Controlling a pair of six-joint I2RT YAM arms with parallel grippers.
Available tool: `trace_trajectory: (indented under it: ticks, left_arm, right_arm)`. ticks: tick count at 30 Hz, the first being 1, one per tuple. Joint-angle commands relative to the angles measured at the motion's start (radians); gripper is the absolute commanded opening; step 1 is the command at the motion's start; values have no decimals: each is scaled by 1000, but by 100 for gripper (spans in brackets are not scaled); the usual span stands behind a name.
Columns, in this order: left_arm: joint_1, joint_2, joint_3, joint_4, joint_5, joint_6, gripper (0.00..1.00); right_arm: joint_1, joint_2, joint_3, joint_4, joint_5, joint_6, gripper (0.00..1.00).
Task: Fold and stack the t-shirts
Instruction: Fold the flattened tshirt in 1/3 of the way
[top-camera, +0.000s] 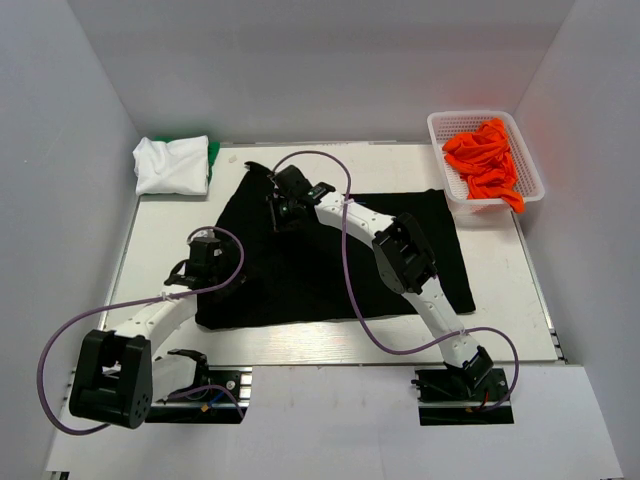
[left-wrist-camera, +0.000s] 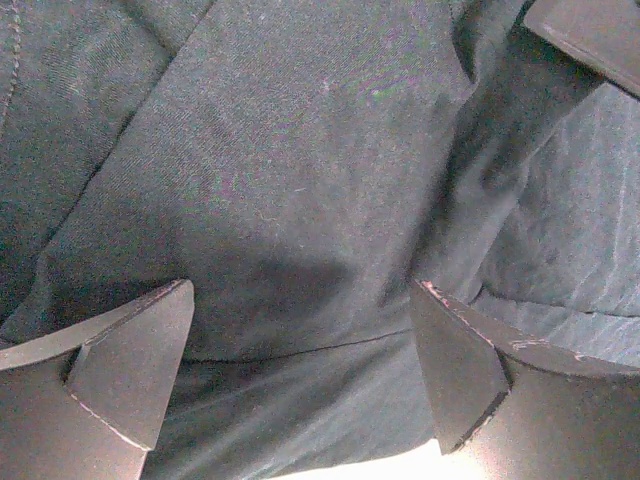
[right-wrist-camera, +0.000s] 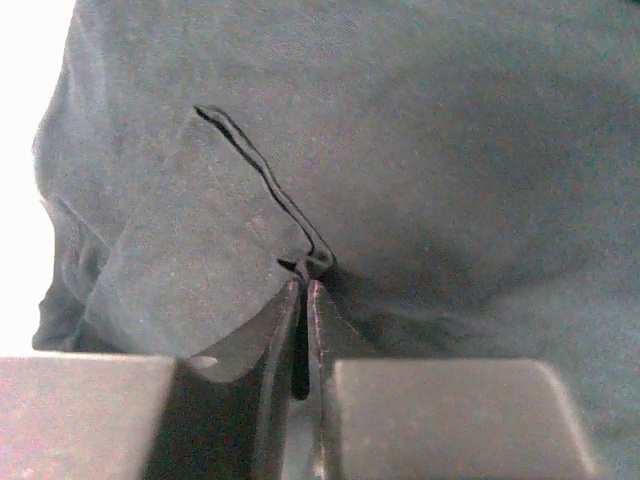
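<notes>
Pale bench (top-camera: 300, 345) seen from above, plain white back wall (top-camera: 320, 70), white side walls at left (top-camera: 70, 150) and right (top-camera: 590, 150) closing it in, white ledge (top-camera: 330, 420) along the near edge, soft even light

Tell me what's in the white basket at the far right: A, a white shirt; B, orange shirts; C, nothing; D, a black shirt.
B: orange shirts fill the basket, while the black shirt lies spread on the table and the white shirt sits at the far left.
</notes>
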Motion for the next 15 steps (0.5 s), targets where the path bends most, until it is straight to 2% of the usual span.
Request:
trace_trajectory:
  ticks: [1, 3, 4, 5, 6, 7, 11, 15]
  left_arm:
    - [-2, 48, -53, -91, 4, 1, 100]
    - [-2, 48, -17, -117, 4, 1, 100]
    - [-2, 48, -1, -130, -6, 10, 100]
    - [-2, 58, 28, -142, -6, 10, 100]
    - [-2, 58, 43, -165, -6, 10, 100]
    - [-2, 58, 58, -179, -20, 10, 100]
    - [-2, 58, 130, -232, -42, 19, 100]
    - [-2, 48, 163, -278, -63, 19, 100]
  right_arm:
    - [-6, -17, 7, 48, -11, -120, 24]
    - [-14, -40, -7, 22, 55, -126, 40]
    - [-18, -47, -26, 4, 95, -153, 56]
    - [-26, -71, -34, -7, 121, -160, 64]
    - [-29, -97, -42, -13, 211, -178, 72]
    - [-33, -108, -69, -21, 244, -190, 90]
    - [-61, -172, -71, -27, 328, -244, 90]
    - [-53, -235, -79, -18, 142, -288, 90]
